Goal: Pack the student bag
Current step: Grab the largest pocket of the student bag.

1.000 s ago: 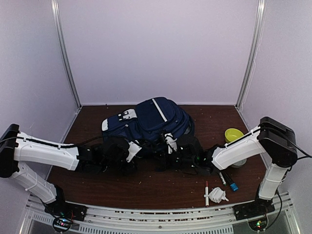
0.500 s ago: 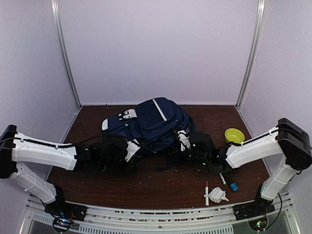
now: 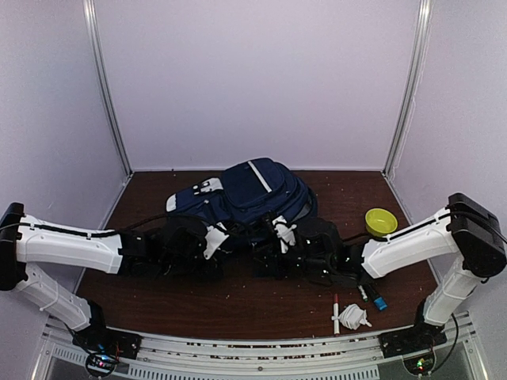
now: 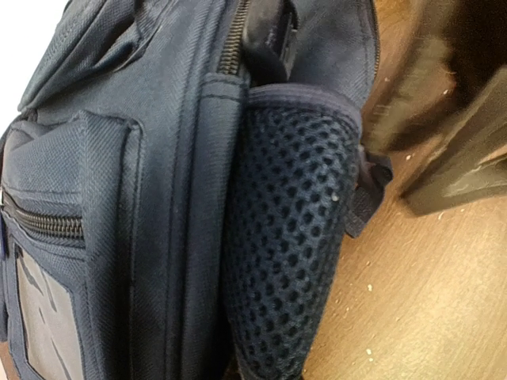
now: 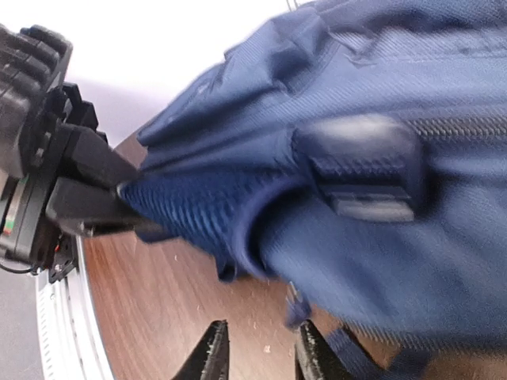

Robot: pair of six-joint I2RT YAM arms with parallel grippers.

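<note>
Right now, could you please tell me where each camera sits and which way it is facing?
Top external: above and behind the arm bases, looking down at the table and student bag; both arms show, left gripper and right gripper at the bag.
Left wrist: on the left arm, close against the bag's mesh pocket; own fingers not visible.
Right wrist: low over the table, facing the bag; own fingertips at the bottom edge.
Shared: both wrist views show the mesh pocket.

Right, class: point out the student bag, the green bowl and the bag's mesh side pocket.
student bag (image 3: 247,198), top view, navy front panel
green bowl (image 3: 381,219), top view, its inside
mesh side pocket (image 4: 289,237), left wrist view, middle netting
</note>
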